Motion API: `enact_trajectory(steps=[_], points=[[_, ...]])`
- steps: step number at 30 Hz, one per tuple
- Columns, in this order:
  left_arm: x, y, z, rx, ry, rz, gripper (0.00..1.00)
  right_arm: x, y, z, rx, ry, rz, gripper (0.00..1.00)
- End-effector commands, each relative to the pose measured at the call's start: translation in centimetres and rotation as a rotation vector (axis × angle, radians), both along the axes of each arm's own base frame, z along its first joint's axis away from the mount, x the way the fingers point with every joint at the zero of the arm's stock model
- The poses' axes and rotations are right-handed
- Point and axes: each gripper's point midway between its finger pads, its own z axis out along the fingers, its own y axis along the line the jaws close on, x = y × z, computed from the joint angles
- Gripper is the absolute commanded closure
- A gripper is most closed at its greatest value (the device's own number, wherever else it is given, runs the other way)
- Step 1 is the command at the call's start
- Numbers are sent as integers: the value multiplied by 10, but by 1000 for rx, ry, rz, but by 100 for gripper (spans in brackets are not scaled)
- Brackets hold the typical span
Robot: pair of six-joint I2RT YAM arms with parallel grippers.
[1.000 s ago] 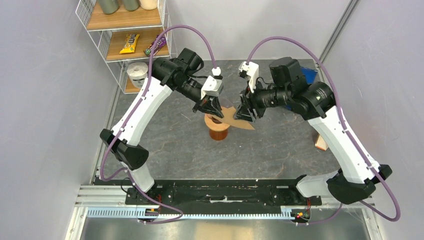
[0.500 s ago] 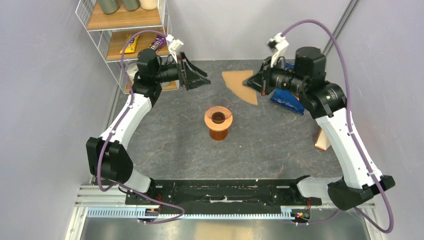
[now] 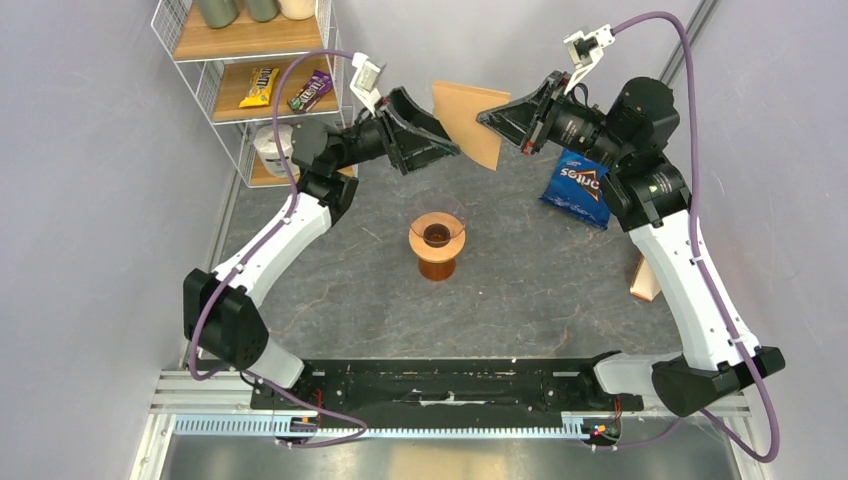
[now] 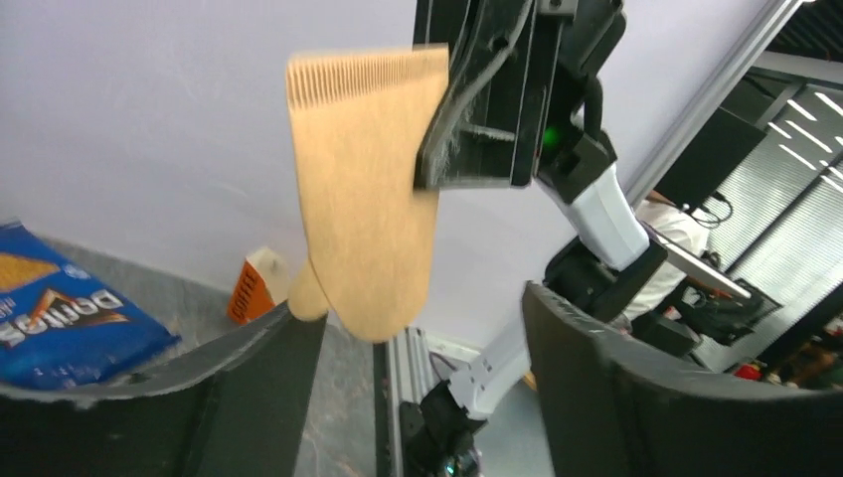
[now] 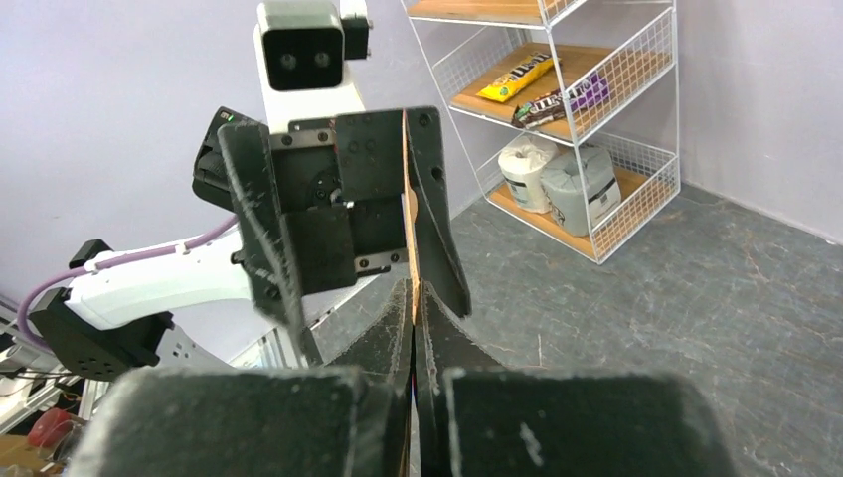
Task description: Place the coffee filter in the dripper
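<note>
top: right gripper (image 3: 488,118) has lifted coffee filter (image 3: 468,122) higher, well above dripper (image 3: 437,238); left gripper (image 3: 448,142) has swung in beside it | left wrist: left jaws spread, filter just ahead | right wrist: jaws clenched on filter; spreading it open likely next

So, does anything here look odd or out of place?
The coffee filter stands out: it is flat, not opened into a cone, and pinched by the right jaws high in the air, well away from the dripper, which stands on the table with no filter in it. The left jaws gape open facing it.
</note>
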Motion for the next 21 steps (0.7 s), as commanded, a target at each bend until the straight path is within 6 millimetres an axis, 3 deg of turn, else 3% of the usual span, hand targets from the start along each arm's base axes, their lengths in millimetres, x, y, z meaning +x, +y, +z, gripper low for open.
enact_trajectory(steps=[1,3,5,6,13,21], points=[[10,7,46,-123,-16,63,37,-12,0,19,41,-69,32,100],[10,8,54,-129,-36,72,58,-4,-5,8,13,-66,-22,100],[11,7,57,-124,-39,80,93,5,-15,-1,-13,-89,-104,100],[12,5,56,-114,-31,82,98,6,-16,-3,-19,-104,-111,100],[8,-13,47,-77,8,29,98,-7,-1,-13,-39,-86,-2,100],[3,-24,6,9,118,-23,98,-6,-5,10,-7,-151,-28,100]])
